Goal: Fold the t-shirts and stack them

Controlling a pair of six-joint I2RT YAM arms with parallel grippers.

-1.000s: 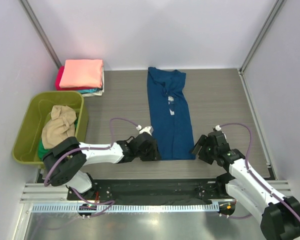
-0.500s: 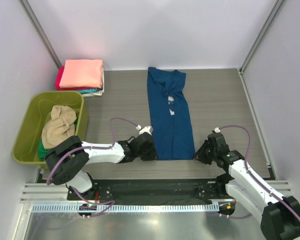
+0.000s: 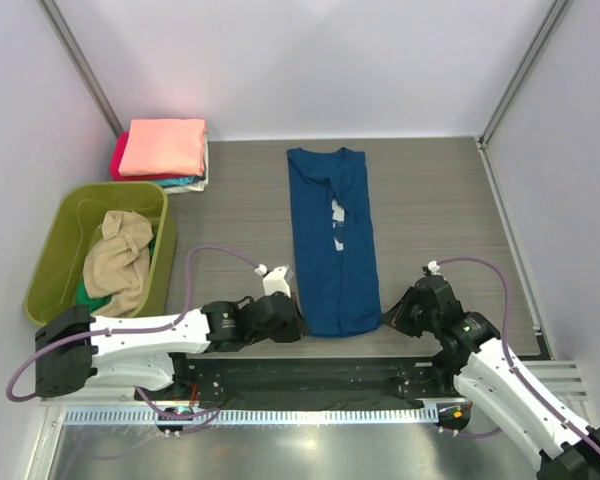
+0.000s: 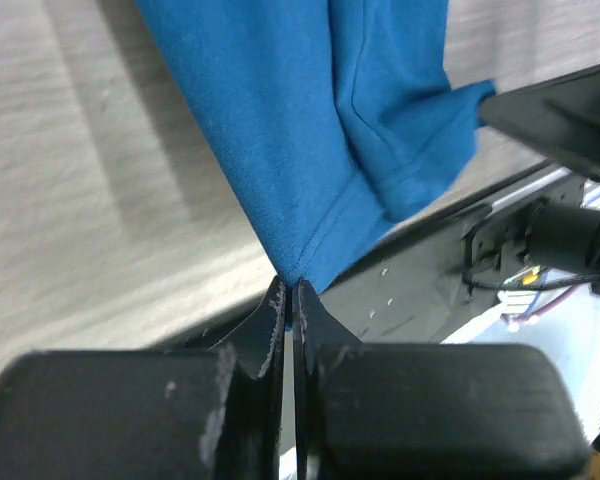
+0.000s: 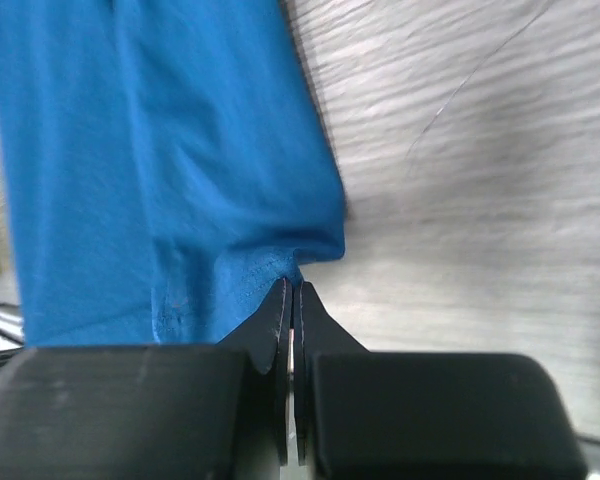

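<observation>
A navy blue t-shirt (image 3: 330,240) lies folded into a long strip down the middle of the table, collar at the far end, with a white patch showing mid-way. My left gripper (image 3: 297,326) is shut on the near-left hem corner; in the left wrist view the left gripper (image 4: 291,292) pinches the blue cloth (image 4: 310,120) at its tip. My right gripper (image 3: 386,318) is shut on the near-right hem corner, and in the right wrist view the right gripper (image 5: 292,290) bites the bunched blue shirt (image 5: 160,150). Both corners sit at the table's near edge.
At the back left is a folded stack with a salmon-pink shirt (image 3: 162,146) on top, red (image 3: 118,162) and teal (image 3: 186,184) beneath. An olive-green tub (image 3: 55,270) at the left holds a tan shirt (image 3: 120,262) and a green one (image 3: 95,297). Metal posts frame the table.
Both grippers went from open to shut on the near hem corners. The blue shirt slid a little left and toward the near edge, and the left arm drew back.
</observation>
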